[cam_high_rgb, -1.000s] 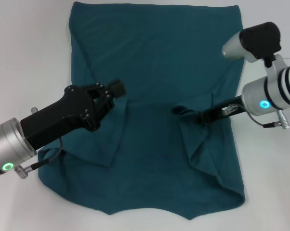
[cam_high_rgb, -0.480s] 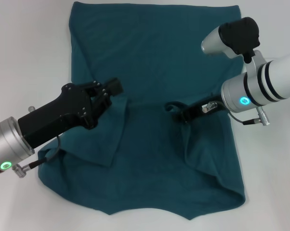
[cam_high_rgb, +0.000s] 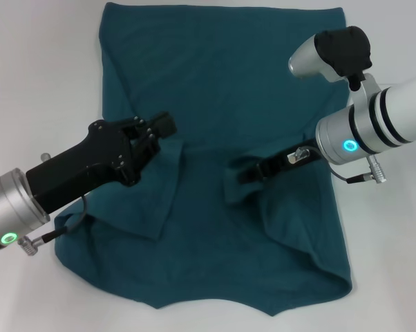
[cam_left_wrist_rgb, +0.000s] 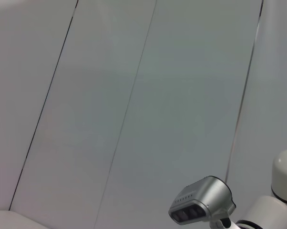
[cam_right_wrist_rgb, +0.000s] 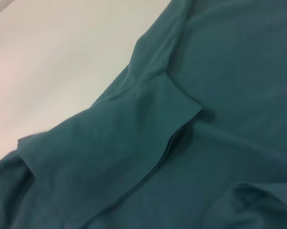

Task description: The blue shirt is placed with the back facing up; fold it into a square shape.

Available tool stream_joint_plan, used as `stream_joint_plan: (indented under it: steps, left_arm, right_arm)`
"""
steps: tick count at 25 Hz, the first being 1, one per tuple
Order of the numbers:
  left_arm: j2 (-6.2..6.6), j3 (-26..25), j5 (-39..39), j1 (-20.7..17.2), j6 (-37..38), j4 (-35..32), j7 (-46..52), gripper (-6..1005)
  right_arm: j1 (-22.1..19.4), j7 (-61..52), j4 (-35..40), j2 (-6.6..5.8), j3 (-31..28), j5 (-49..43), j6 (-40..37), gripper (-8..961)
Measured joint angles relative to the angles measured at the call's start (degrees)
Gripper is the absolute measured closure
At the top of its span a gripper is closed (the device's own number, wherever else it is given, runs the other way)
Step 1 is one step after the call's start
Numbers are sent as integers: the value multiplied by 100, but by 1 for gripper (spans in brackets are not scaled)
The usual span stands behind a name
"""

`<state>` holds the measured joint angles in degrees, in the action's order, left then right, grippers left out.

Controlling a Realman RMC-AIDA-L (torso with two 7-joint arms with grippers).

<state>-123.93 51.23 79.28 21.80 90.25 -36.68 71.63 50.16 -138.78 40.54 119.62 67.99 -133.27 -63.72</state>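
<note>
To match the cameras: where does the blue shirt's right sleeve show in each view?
Head: right sleeve folded inward right of centre, at the right gripper.
Left wrist: not in it.
Right wrist: the sleeve shows at the lower right corner.
Shared landmark: the sleeve's folded edge.

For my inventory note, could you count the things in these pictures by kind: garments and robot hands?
Garments: 1, the blue shirt, spread on the white table.
Robot hands: 2, the left hand over the shirt's left sleeve and the right hand pulling the right sleeve inward.
Total: 3.
</note>
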Motion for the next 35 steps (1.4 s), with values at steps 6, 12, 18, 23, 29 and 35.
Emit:
stream_joint_plan:
  steps: [6, 12, 18, 23, 29, 35]
  left_arm:
    - [2, 1, 4, -18, 36, 70, -8, 936]
    - [63, -1, 206, -54, -5, 38, 129, 937]
    - [190, -25, 1135, -44, -46, -417, 937, 937]
    - [141, -89, 1904, -121, -688, -888, 1705, 937]
    - [73, -542, 1953, -246, -1223, -1128, 2238, 924]
    - [62, -730, 1894, -159, -1075, -1115, 2246, 923]
  right_arm:
    - [-69, 297, 46, 39, -42, 121, 201, 602]
    - [-742, 545, 1260, 55, 29, 863, 39, 400]
    - [-1767, 1013, 2958, 32, 49, 2275, -165, 292]
    - [-2254, 2064, 2838, 51, 80, 3137, -140, 248]
    - [-2487, 2640, 2321, 19, -185, 3078, -8, 271]
    - [-2260, 1805, 2134, -6, -463, 2136, 324, 283]
